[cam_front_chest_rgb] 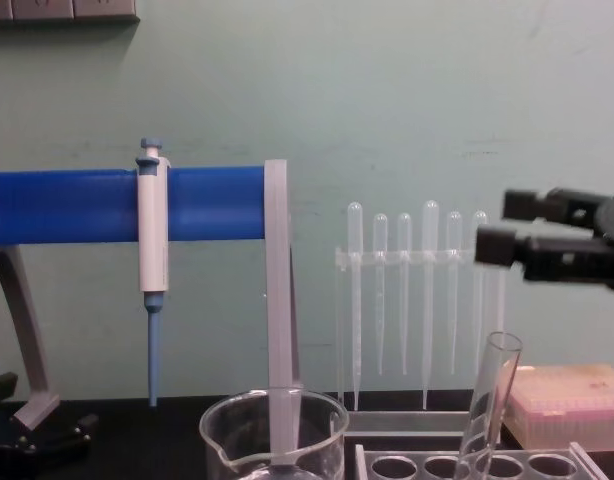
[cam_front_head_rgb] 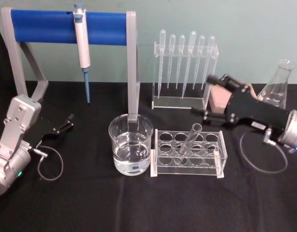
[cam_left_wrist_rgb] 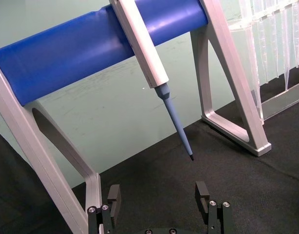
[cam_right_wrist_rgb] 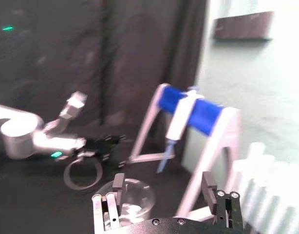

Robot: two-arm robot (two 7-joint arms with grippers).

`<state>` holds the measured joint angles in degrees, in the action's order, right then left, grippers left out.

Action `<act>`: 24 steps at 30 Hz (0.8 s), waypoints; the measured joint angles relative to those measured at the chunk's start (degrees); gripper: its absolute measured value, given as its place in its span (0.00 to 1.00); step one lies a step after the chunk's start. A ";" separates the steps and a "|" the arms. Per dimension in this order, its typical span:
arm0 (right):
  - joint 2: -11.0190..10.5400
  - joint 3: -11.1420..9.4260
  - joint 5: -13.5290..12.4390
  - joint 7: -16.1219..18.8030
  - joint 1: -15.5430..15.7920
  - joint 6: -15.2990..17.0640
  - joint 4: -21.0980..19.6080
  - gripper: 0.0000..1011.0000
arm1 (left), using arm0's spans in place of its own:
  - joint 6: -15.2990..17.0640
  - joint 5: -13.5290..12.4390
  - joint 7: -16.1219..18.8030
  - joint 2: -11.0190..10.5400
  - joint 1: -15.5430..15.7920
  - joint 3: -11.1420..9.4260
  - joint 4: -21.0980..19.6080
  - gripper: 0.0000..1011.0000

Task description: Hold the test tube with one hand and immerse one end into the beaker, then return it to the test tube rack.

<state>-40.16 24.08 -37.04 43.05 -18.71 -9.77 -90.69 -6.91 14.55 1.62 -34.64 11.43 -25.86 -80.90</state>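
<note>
The test tube (cam_front_head_rgb: pixel 189 140) leans in the clear rack (cam_front_head_rgb: pixel 221 155), its mouth up; in the chest view the test tube (cam_front_chest_rgb: pixel 492 400) rises out of the rack. The beaker (cam_front_head_rgb: pixel 130 126), part full of water, stands just left of the rack, and its rim shows low in the chest view as the beaker (cam_front_chest_rgb: pixel 272 420). My right gripper (cam_front_head_rgb: pixel 211 96) hovers open above and behind the tube, holding nothing. It shows open as the right gripper (cam_front_chest_rgb: pixel 512 225) and the right gripper (cam_right_wrist_rgb: pixel 163 184). My left gripper (cam_front_head_rgb: pixel 66 123) rests open at the far left; the left gripper (cam_left_wrist_rgb: pixel 158 195) faces the stand.
A white-and-blue pipettor (cam_front_head_rgb: pixel 82 43) hangs on a blue-barred stand (cam_front_head_rgb: pixel 132 67) behind the beaker. A rack of plastic pipettes (cam_front_head_rgb: pixel 185 67), a pink box (cam_front_head_rgb: pixel 218 99) and a glass flask (cam_front_head_rgb: pixel 276 87) stand at the back right. Cable loops (cam_front_head_rgb: pixel 51 166) lie by each arm.
</note>
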 joint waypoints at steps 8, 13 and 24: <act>1.87 -4.74 3.77 -16.63 6.11 3.12 -2.80 0.99 | 0.00 0.00 0.00 0.00 0.00 0.00 0.00 0.99; 4.39 -5.59 8.76 -26.35 8.99 4.64 -2.54 0.99 | 0.00 0.00 0.00 0.00 0.00 0.00 0.00 0.99; 10.11 -6.04 19.03 -39.49 11.28 3.08 2.70 0.99 | 0.00 0.00 0.00 0.00 0.00 0.00 0.00 0.99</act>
<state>-30.05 18.03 -18.00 3.56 -7.42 -6.69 -87.99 -6.91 14.55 1.62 -34.65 11.43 -25.86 -80.90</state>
